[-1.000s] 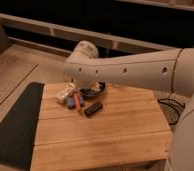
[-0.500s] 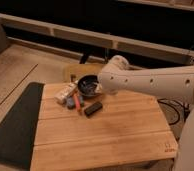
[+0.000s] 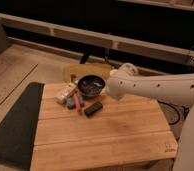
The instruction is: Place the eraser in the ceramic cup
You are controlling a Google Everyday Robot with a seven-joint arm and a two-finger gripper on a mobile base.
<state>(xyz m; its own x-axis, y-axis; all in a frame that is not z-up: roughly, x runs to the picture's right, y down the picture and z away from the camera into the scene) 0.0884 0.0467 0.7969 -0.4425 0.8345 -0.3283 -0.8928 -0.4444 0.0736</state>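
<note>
Wood tabletop [image 3: 115,135]: pale planks running left to right; all the small things sit in its far left part, and its near and right parts show only bare planks.
Ceramic cup [image 3: 91,85]: dark, round and wide-mouthed, upright at the far edge of the tabletop; what its inside holds cannot be told.
Eraser [image 3: 93,108]: black flat block lying on the tabletop on the near side of the ceramic cup, close to it but apart. It is turned at a slant, its right end farther back, and nothing grips it.
Red-orange pen [image 3: 77,102]: lies just left of the eraser, running near to far, its far end close to the cup's left rim.
Blue piece [image 3: 69,102]: small, just left of the pen; a second bluish bit shows at the pen's right side.
Pale box [image 3: 66,93]: small whitish carton lying slanted, left of the cup and on the far side of the blue piece.
Arm [image 3: 160,89]: white, reaching in from the right edge above the tabletop, its rounded joint just right of the cup.
End effector [image 3: 106,88]: at the arm's left tip, right beside the cup's right rim and above the tabletop; how far open it is cannot be told, and no object is seen in it.
Dark mat [image 3: 15,125]: flat on the floor along the tabletop's left side.
Yellowish board [image 3: 87,71]: behind the cup, past the tabletop's far edge.
</note>
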